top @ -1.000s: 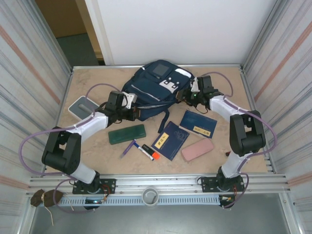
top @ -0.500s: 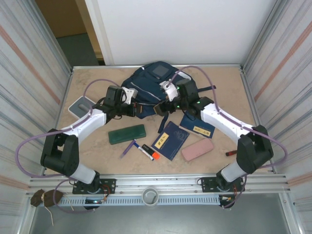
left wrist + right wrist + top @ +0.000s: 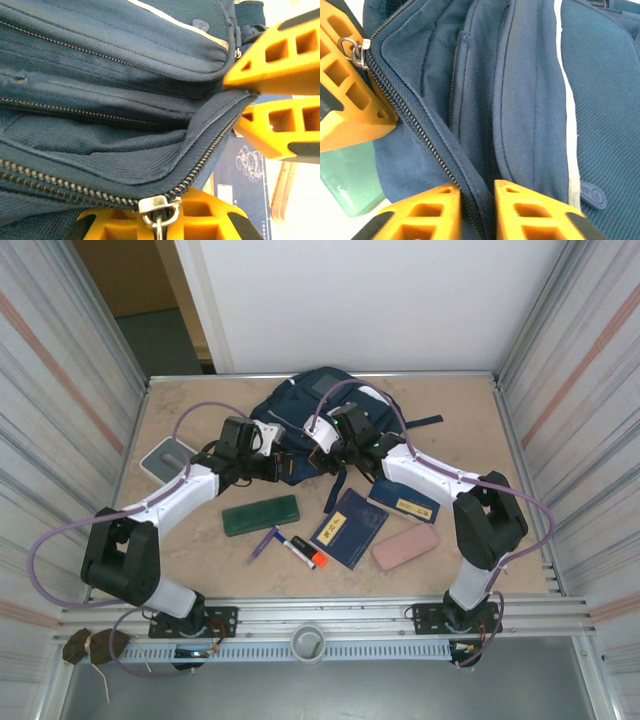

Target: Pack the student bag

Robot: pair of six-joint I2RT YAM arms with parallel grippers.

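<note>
The student bag point(image 3: 290, 415) lies at the far middle of the table point(image 3: 200, 570), its top with the pale patches pointing away from the arms and its open edge facing them. Both arms reach in to that near edge and meet there, close together.

The left gripper point(image 3: 278, 468) has its yellow fingers point(image 3: 115, 222) pressed shut around the metal zipper pull point(image 3: 159, 210), with the run of zipper teeth leading off from it along the folded rim of the bag. Just beside it, the right gripper point(image 3: 322, 458) pinches the same rim: in its own wrist view the jaws stand narrow, with the stitched navy edge and the zipper tape caught between them.

On the bare table nearer the arms lie a green case point(image 3: 261, 514), a purple pen point(image 3: 264, 543), a marker with an orange cap point(image 3: 303, 553), two dark-blue booklets point(image 3: 348, 528) with yellow labels and a pink case point(image 3: 405, 546), all apart from the bag. A grey box point(image 3: 168, 458) sits off to the left
</note>
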